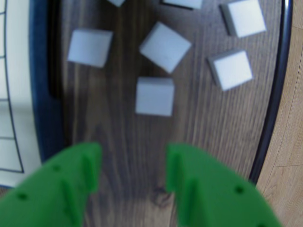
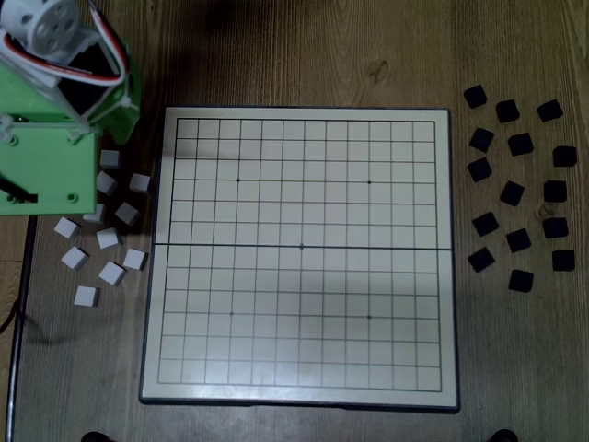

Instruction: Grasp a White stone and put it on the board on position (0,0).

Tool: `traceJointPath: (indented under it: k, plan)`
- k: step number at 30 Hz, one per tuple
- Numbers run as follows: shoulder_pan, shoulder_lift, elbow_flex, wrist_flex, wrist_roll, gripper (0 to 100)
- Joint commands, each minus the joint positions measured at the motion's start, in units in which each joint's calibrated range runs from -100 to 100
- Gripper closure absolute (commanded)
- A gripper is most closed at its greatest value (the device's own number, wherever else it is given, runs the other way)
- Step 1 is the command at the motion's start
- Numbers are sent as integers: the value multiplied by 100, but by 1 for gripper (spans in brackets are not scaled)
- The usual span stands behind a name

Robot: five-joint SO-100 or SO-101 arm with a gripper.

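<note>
In the wrist view my green gripper [image 1: 132, 156] is open and empty, hovering above several white square stones on the dark wood table. The nearest white stone [image 1: 155, 96] lies just ahead of the gap between the fingers. Others lie further off [image 1: 165, 46], to the left [image 1: 90, 46] and to the right [image 1: 230, 69]. The board's edge [image 1: 9, 94] shows at the left. In the fixed view the white grid board [image 2: 304, 276] has no stones on it, and my green arm [image 2: 51, 157] hangs over the white stone cluster [image 2: 109, 238] left of the board, hiding the gripper.
Several black stones [image 2: 520, 144] lie scattered right of the board. The table's black rim [image 1: 277, 94] runs along the right side of the wrist view, and a lighter floor lies beyond it. The rim also shows at the fixed view's left edge [image 2: 17, 331].
</note>
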Motion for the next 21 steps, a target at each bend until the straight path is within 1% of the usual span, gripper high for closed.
traceJointPath:
  k: [1,7,21]
  plan:
    - [12,-50,-45,-143,-15,89]
    - [49,102,-25,-209,-59,89]
    - [167,306,226,-746,-44,88]
